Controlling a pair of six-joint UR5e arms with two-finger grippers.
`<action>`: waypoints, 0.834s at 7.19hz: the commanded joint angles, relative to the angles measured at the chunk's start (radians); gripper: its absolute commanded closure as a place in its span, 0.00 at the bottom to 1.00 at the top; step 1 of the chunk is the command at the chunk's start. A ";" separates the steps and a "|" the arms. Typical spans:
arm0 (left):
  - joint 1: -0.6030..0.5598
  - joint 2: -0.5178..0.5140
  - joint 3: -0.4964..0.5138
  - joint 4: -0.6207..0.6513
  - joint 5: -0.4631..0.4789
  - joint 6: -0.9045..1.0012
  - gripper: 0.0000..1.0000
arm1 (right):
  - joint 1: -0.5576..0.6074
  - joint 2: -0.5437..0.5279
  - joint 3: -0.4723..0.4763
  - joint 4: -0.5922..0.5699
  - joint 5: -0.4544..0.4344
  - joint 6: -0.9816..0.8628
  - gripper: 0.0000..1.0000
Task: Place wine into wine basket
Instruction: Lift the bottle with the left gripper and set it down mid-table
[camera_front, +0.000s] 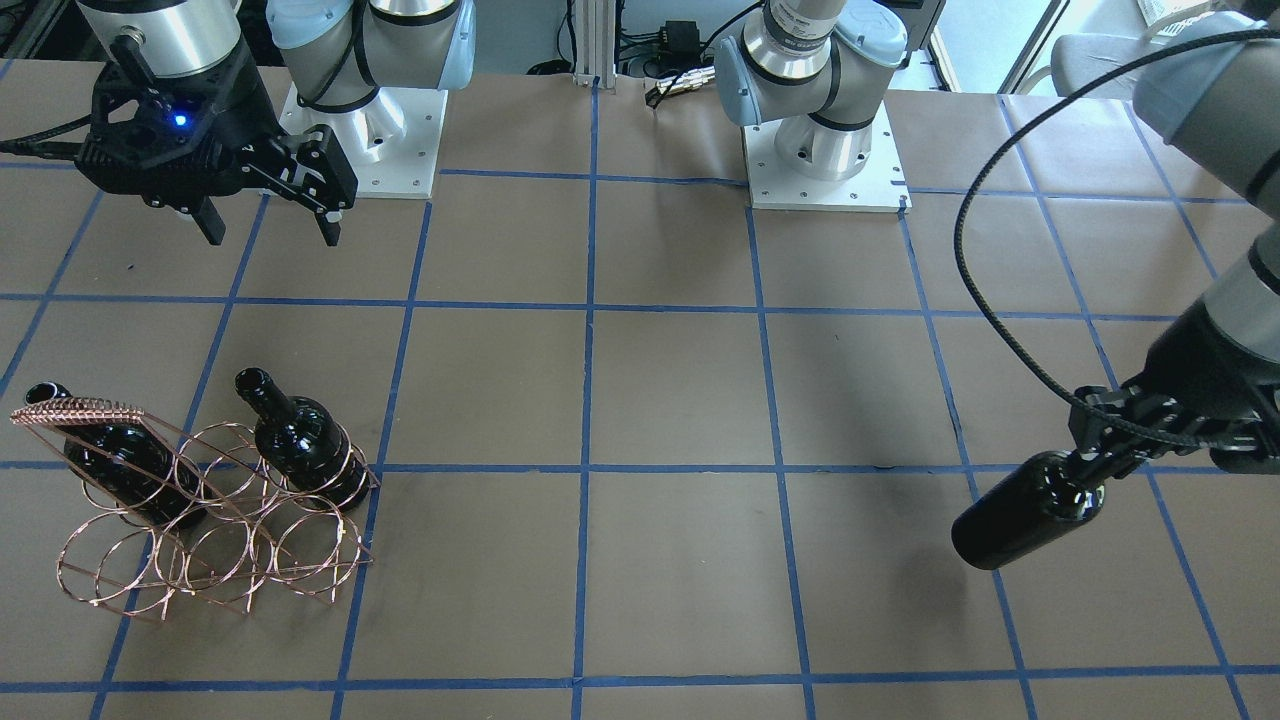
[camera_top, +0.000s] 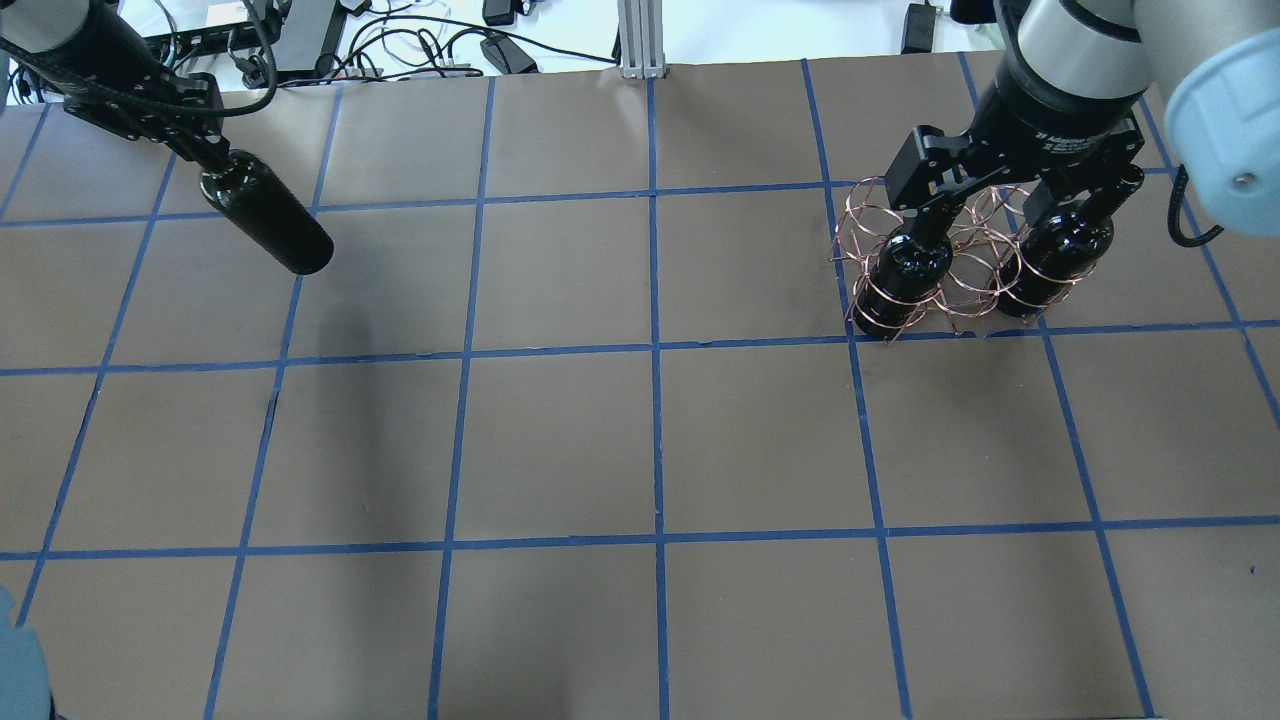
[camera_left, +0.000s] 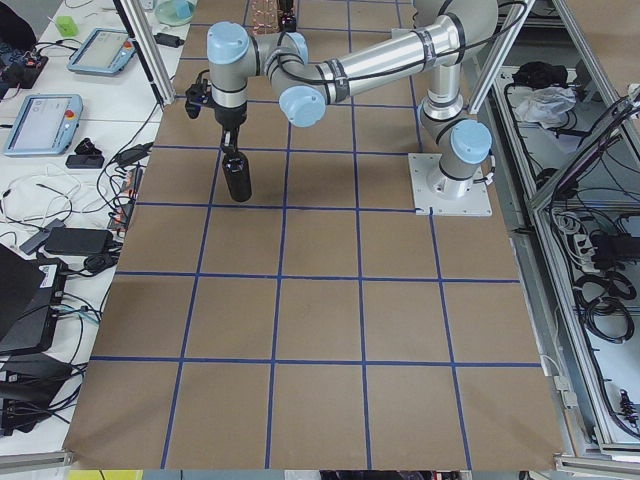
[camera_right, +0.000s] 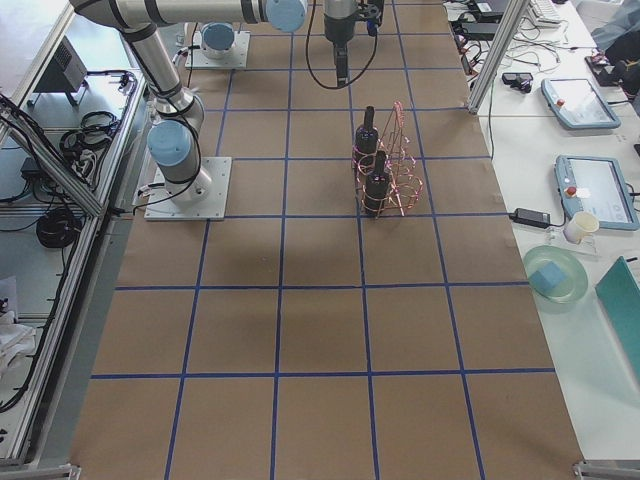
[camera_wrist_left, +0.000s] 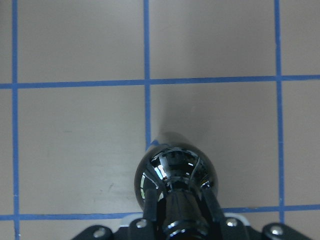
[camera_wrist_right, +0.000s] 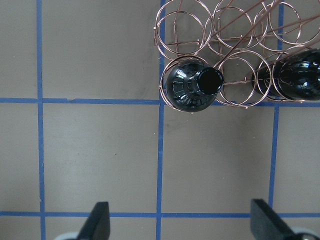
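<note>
Front-facing view: high on the operators' side, looking steeply down, robot bases (camera_front: 822, 165) at 12 o'clock. Overhead view: behind the robot, looking forward and down. Side views: raised, far, at each table (camera_left: 320, 400) end, looking along it. Wrist views: close, looking straight down. Overhead and front-facing share the wine basket (camera_top: 965, 255), at 2 and 8 o'clock respectively.
</note>
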 joint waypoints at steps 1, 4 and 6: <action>-0.148 0.080 -0.111 0.011 -0.003 -0.224 1.00 | 0.000 0.000 0.000 0.002 0.001 0.000 0.00; -0.276 0.165 -0.215 0.025 0.002 -0.367 1.00 | 0.001 0.000 0.000 0.002 0.001 -0.003 0.01; -0.356 0.212 -0.289 0.035 0.008 -0.460 1.00 | -0.002 0.000 0.000 0.001 -0.001 -0.006 0.01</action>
